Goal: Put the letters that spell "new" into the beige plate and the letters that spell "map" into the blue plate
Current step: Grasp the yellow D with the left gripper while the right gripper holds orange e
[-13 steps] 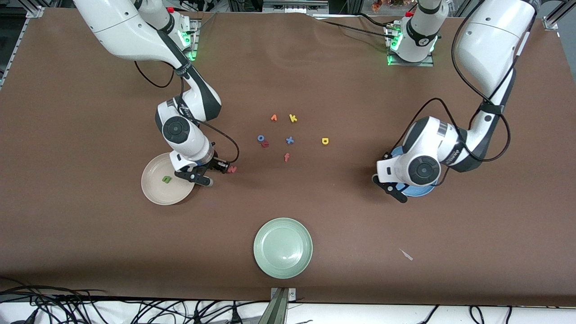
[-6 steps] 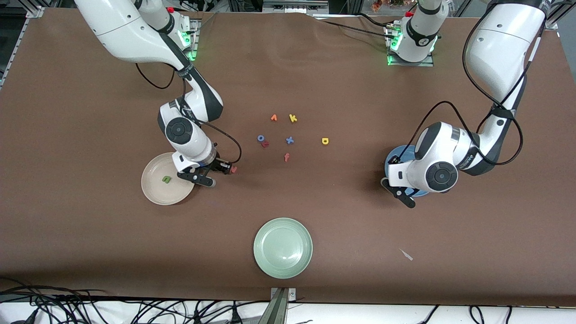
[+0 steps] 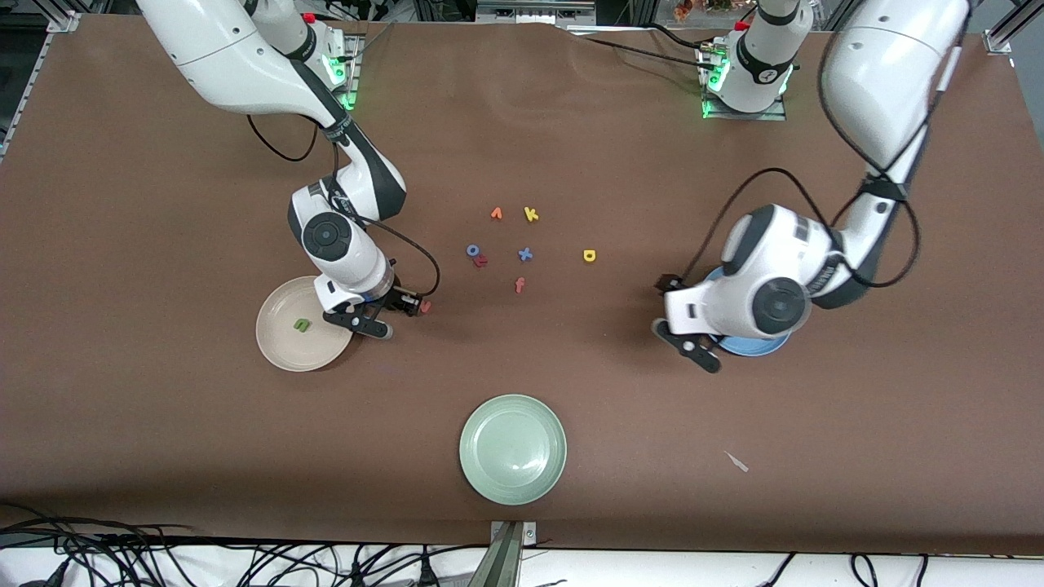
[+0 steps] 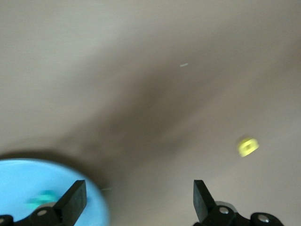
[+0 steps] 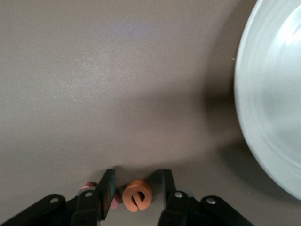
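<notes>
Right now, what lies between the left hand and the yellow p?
Nothing. The stretch of brown table between the open left hand and the yellow p is bare; the left wrist view shows it, and the front view agrees.

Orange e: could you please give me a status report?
Right end effector part open around orange e, beside beige plate. Left end effector open over blue plate rim. Red w lies close beside right end effector.
</notes>
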`<state>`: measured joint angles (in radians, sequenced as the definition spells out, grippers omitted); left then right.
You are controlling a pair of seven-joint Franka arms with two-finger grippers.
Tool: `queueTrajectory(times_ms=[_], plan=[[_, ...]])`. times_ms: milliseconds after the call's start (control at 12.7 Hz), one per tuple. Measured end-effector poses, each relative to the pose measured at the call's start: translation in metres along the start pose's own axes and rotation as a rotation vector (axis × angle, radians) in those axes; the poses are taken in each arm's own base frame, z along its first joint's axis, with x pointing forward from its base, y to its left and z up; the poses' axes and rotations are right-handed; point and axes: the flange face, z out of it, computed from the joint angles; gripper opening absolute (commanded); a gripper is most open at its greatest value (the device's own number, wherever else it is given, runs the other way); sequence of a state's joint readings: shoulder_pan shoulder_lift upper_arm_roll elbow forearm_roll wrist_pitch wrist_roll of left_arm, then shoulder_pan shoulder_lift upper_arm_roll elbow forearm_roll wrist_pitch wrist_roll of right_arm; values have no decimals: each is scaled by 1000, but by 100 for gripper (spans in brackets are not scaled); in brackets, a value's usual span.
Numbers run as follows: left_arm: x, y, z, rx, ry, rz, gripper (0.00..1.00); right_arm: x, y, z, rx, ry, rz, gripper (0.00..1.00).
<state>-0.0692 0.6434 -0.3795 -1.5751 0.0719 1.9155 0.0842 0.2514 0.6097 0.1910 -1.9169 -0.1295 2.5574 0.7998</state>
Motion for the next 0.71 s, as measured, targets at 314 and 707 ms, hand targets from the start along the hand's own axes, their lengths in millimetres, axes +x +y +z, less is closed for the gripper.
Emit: queueTrajectory(times_ms=[314,707], plan=[[7,132,34,53,-25,-268,100,0,-1,0,7,7,-2,47],[-9,151,105,58,21,-323,85,2,-3,-3,12,21,-34,47]])
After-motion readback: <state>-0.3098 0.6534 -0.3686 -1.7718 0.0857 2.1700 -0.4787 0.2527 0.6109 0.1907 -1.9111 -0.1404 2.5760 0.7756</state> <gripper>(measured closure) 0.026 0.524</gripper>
